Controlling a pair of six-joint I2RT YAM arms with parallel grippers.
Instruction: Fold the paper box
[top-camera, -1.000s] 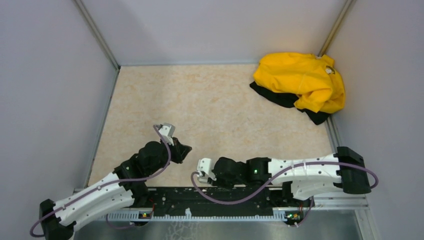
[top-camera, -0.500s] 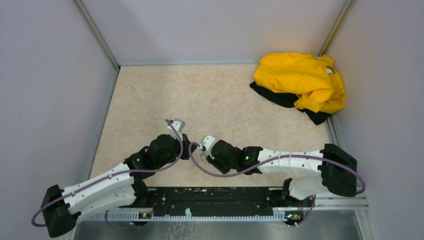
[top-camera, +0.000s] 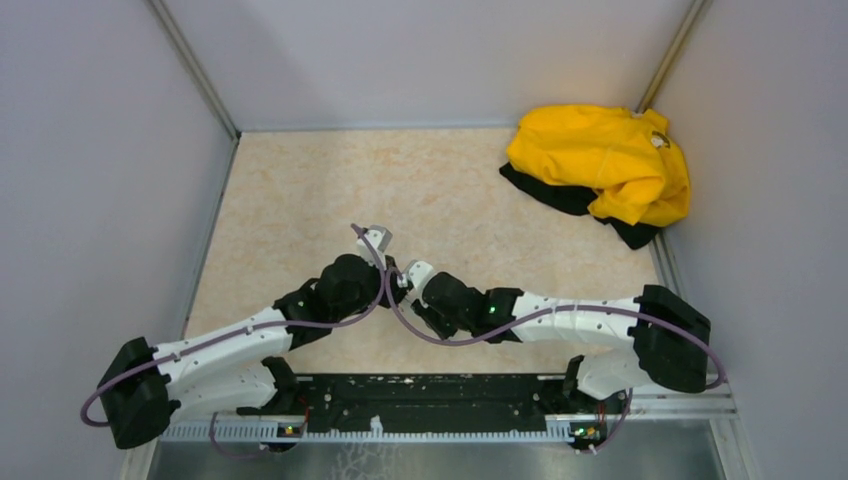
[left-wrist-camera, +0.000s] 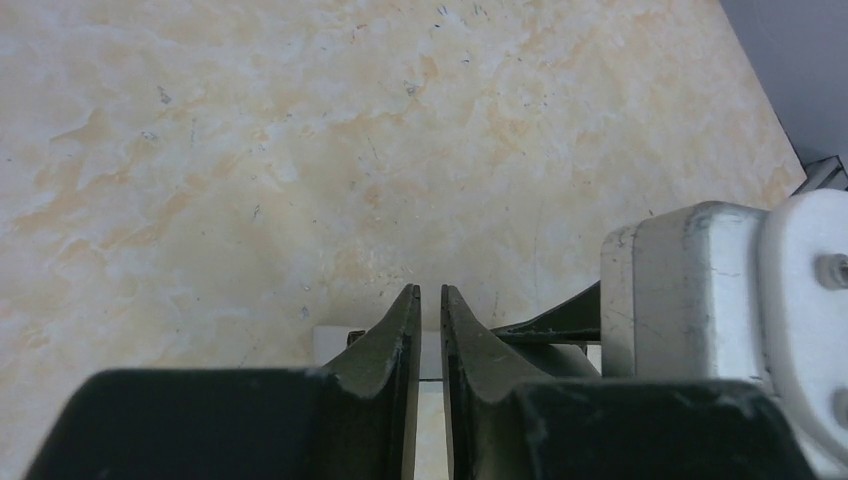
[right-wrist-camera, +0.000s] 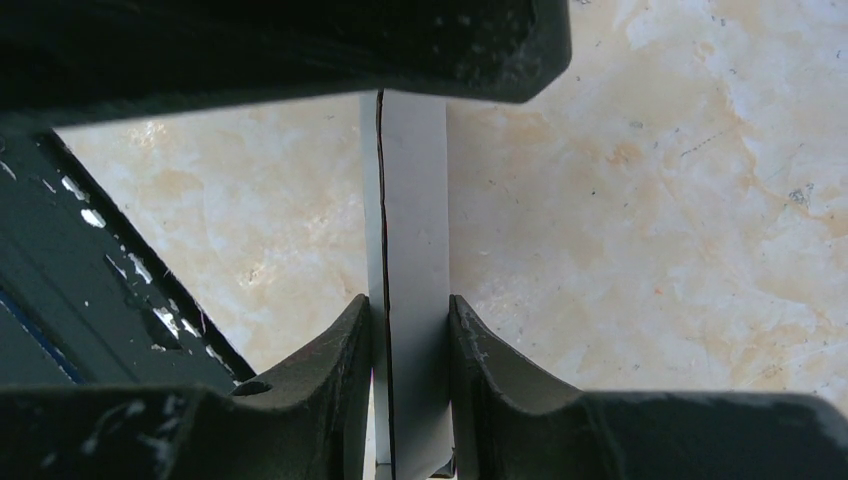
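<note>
So we've got both arms reaching in and meeting nose to nose around the middle of the table (top-camera: 300, 200), a bit toward the near edge. From the top camera the left gripper (top-camera: 388, 272) and the right gripper (top-camera: 408, 283) sit just beside each other, and their bodies hide whatever is between them, so from up there we can't see the paper box at all.

The right wrist view is the clear one. There the paper box (right-wrist-camera: 415, 220) stands on edge as a pale grey-white strip with a dark seam running down it, and the right gripper (right-wrist-camera: 410, 310) has it pinched, one finger touching each face. A dark shape (right-wrist-camera: 280, 40) crosses the top of that view and covers the box's far end.

On the left wrist view the left gripper (left-wrist-camera: 428, 310) is down to a narrow slit. A pale corner of the box (left-wrist-camera: 335, 342) pokes out just left of its fingers, and more pale card shows in the slit, but we honestly can't tell if it's actually clamped. The right arm's grey-white wrist housing (left-wrist-camera: 700, 290) sits right next to it.

Way off in the far right corner there's a yellow garment (top-camera: 600, 155) bunched up, well apart from the grippers
</note>
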